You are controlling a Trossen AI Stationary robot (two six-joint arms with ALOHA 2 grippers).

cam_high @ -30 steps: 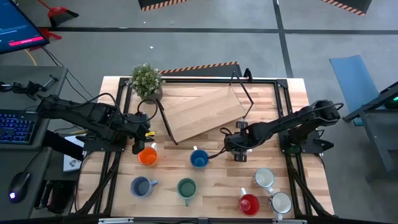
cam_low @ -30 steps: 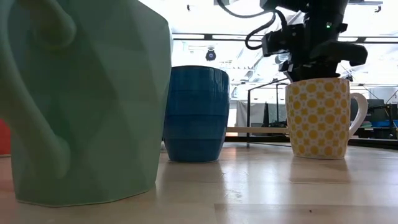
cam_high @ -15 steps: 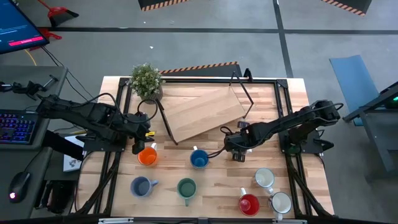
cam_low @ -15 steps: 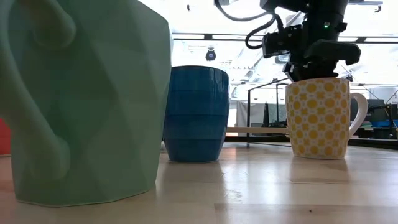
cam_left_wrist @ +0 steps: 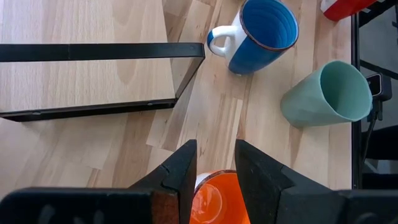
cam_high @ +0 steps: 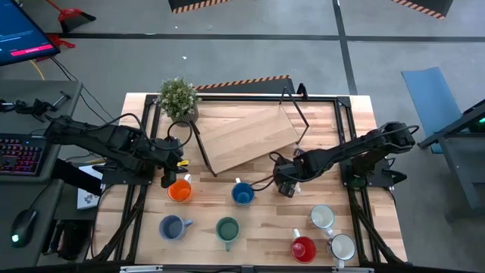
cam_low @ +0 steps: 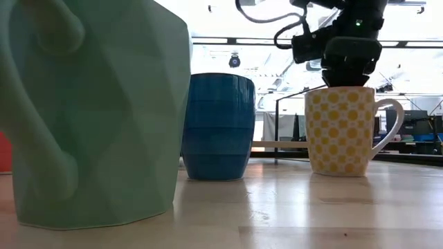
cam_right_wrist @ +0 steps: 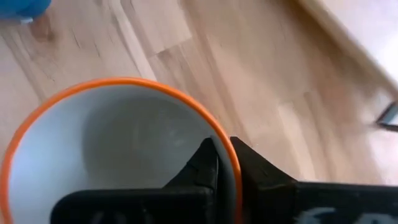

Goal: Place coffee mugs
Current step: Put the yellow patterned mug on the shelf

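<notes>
Right arm has a mug by the rim.

The right gripper (cam_right_wrist: 225, 163) is pinched shut on the rim wall of the yellow-dotted mug (cam_low: 340, 131), which stands directly beneath it, upright, apparently still on the table (cam_low: 291, 207). The blue mug (cam_high: 242, 194) stands just beside it. The left gripper (cam_left_wrist: 214, 171), fingers parted, hovers well above the orange mug (cam_left_wrist: 219, 200) rim.
</notes>
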